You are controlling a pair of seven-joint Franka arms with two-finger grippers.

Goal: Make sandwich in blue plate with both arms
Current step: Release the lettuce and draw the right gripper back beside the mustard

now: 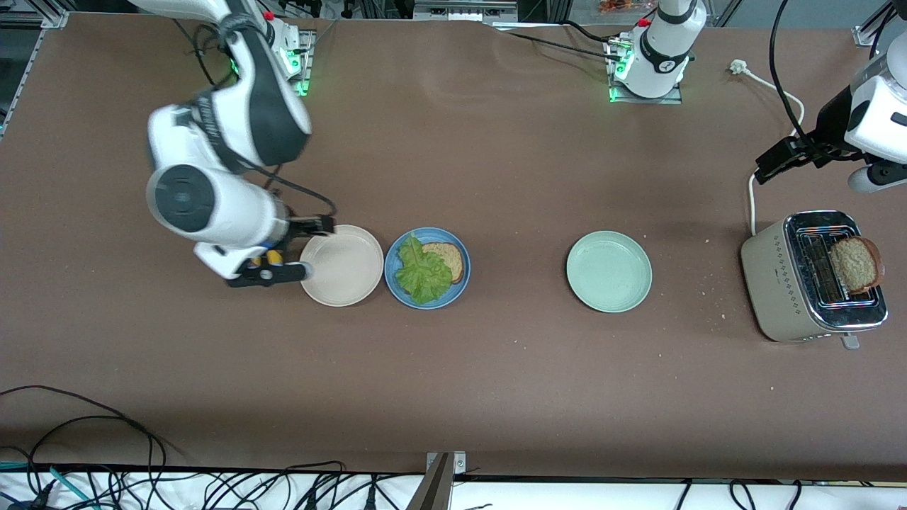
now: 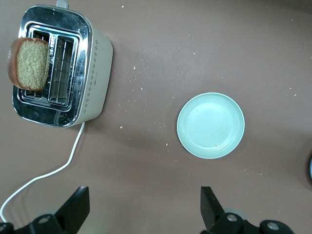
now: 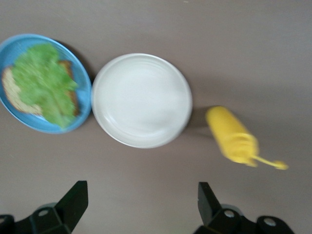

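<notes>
Lettuce (image 1: 423, 273) covers one bread slice on the blue plate (image 1: 393, 283). Next, the spread, empty left gripper (image 2: 141, 214) must fetch the toaster's slice (image 1: 856, 264); the right gripper (image 3: 139, 212), also spread, hangs beside the beige plate (image 1: 343, 265).

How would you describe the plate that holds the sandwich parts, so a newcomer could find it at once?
Three round plates lie in a row across the brown table. The blue plate sits between the beige plate, almost touching it, and the mint-green plate, which lies apart. It alone carries food: a lettuce leaf over a bread slice.
</notes>
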